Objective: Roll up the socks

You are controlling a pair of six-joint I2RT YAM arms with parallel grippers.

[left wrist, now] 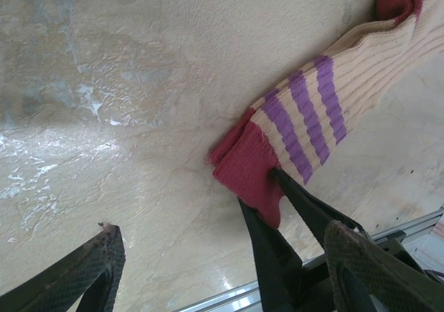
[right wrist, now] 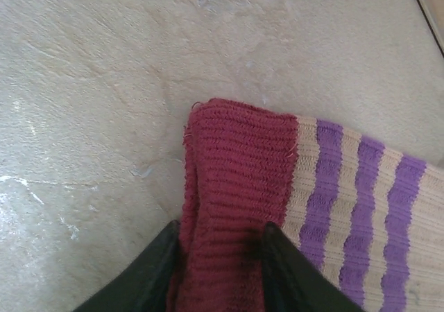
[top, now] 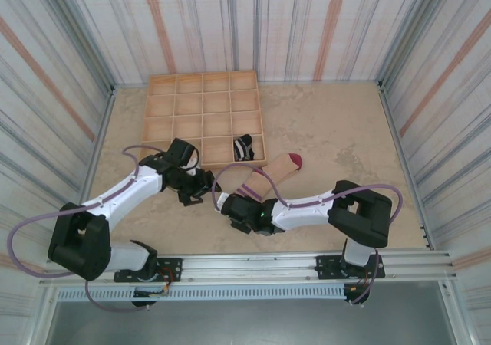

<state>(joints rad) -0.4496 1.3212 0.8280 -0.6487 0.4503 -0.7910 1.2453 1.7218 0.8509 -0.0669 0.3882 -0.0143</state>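
While my right fingers (right wrist: pixel 218 256) are pinched on the dark red cuff of the beige ribbed fabric sock with purple-white stripes (right wrist: pixel 347 208), which lies flat on the beige desk (right wrist: pixel 90 83), my left fingers (left wrist: pixel 223 232) hang wide apart just beside it, gripping nothing. The black striped sock (top: pixel 244 146) sits in the near-right compartment of the wooden grid tray (top: pixel 202 116).

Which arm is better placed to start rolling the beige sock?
Right: the right gripper pinches the beige sock by its red cuff; the left gripper hangs open nearby, holding nothing.
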